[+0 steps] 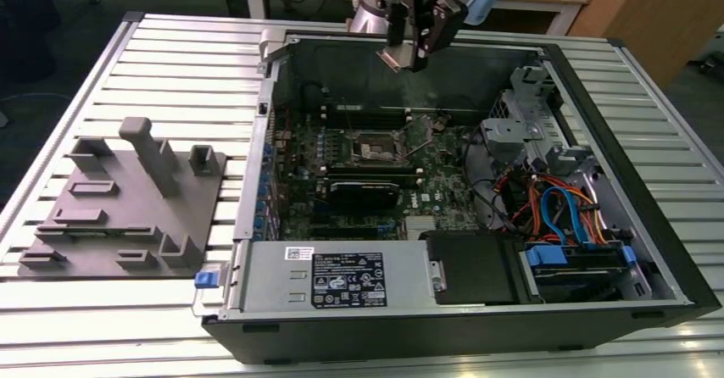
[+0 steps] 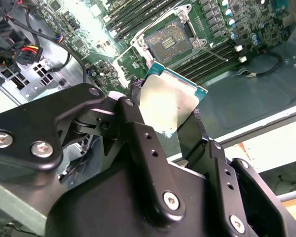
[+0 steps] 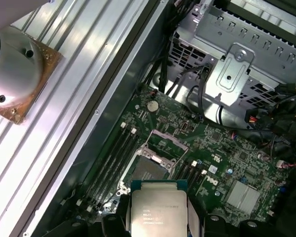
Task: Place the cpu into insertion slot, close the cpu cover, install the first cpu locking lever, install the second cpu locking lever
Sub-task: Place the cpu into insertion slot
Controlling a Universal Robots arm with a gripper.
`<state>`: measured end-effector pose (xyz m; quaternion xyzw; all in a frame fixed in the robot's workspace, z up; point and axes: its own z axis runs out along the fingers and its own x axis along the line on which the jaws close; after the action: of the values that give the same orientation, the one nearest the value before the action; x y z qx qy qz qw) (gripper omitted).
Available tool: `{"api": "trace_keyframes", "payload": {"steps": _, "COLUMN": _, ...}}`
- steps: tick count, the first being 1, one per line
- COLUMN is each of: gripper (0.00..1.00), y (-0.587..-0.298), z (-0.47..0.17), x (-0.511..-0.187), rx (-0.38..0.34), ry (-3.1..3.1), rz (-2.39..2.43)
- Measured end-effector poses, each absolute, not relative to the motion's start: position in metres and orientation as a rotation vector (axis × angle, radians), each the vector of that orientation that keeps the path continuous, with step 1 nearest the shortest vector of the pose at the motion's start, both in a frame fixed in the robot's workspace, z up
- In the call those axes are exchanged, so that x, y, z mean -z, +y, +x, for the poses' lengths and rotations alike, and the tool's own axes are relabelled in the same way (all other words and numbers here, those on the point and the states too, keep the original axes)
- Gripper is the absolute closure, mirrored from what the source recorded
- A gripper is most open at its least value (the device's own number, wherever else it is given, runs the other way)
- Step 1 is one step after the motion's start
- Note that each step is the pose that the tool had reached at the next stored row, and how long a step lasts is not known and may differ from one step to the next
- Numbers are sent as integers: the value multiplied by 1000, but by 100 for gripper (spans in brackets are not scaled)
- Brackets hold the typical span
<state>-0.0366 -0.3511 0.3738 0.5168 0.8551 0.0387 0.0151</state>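
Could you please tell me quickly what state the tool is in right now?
The tool is part open, holding the cpu clear of the insertion slot.

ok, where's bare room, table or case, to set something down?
On the exterior view's left, bare slatted table behind the grey fixture and in front of it, beside the computer case. Inside is crowded: cables, drive cage, motherboard. The gripper holds the cpu above the case.
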Motion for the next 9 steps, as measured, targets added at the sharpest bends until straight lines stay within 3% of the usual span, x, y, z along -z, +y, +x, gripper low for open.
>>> {"api": "trace_keyframes", "payload": {"steps": 9, "gripper": 46, "y": -351, "z": -37, "x": -373, "rx": -117, "ry": 2574, "rz": 1736}}
